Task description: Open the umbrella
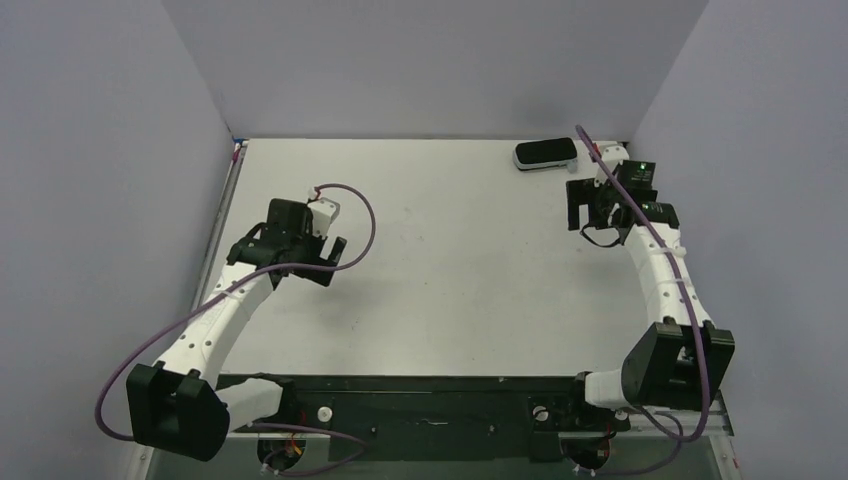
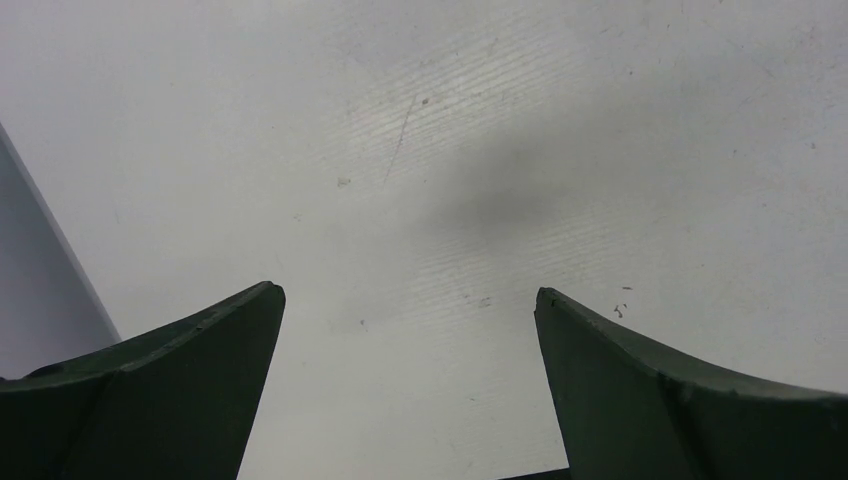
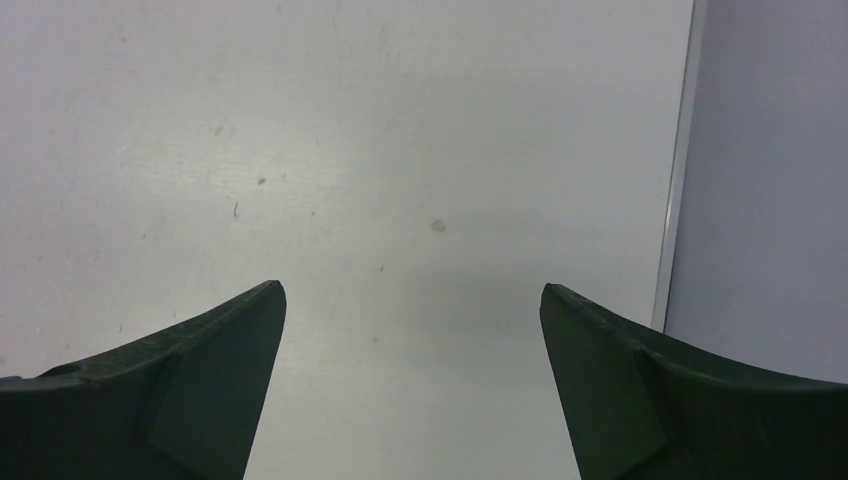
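Nearest first: black mounting rail (image 1: 430,400) along the six o'clock edge of the white table (image 1: 450,280), both arm bases bolted there. Out at nine o'clock, left gripper (image 1: 330,262) hanging over bare tabletop, claw released, jaws spread wide, nothing between them but scuffed white surface in the wrist view. Across at two o'clock, right gripper (image 1: 588,212) likewise released, wide apart and empty, parked close to the right-hand wall (image 1: 740,200). Just beyond it, at one o'clock by the far edge, a small dark oblong object (image 1: 545,154) with a pale rim, lying flat. Too small to make out in detail, and nothing like tan fabric.

And the umbrella? That dark oblong object on the table, packed in its case, not in either wrist view. So, by the look of it, right at the very start, opening not begun, nothing grasped. Next move, as a judgement: get the umbrella out of its case first, then one claw on the handle or shaft to steady it, the other free to push the runner up the shaft. Hard to plan further with the thing itself still packed up.
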